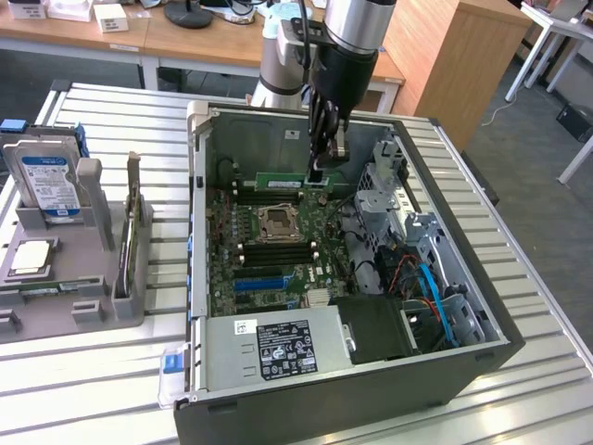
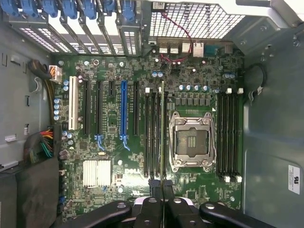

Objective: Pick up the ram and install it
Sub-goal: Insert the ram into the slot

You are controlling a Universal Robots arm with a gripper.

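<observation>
**Gripper and ram.** The gripper [image 1: 321, 171] is closed narrowly on one end of the ram [image 1: 278, 183], a long, thin green board stick. Seen on edge, the ram [image 2: 162, 128] extends from the fingertips along the black memory slots [image 2: 153, 133] beside the CPU socket [image 2: 191, 141]; contact cannot be told. Beneath the gripper, the open computer case [image 1: 199, 185] contains the motherboard [image 2: 109, 128], a blue expansion slot [image 2: 123, 109] and a labelled power supply [image 1: 232, 357]. Well apart from the gripper, a grey tray [image 1: 88, 297] holds a hard drive [image 1: 46, 181].

Exterior view: looks down slantwise on the whole open computer case [image 1: 306, 408] from some way off. Wrist view: faces straight down, close over the motherboard [image 2: 109, 142]; shares board and CPU socket [image 2: 191, 141].
</observation>
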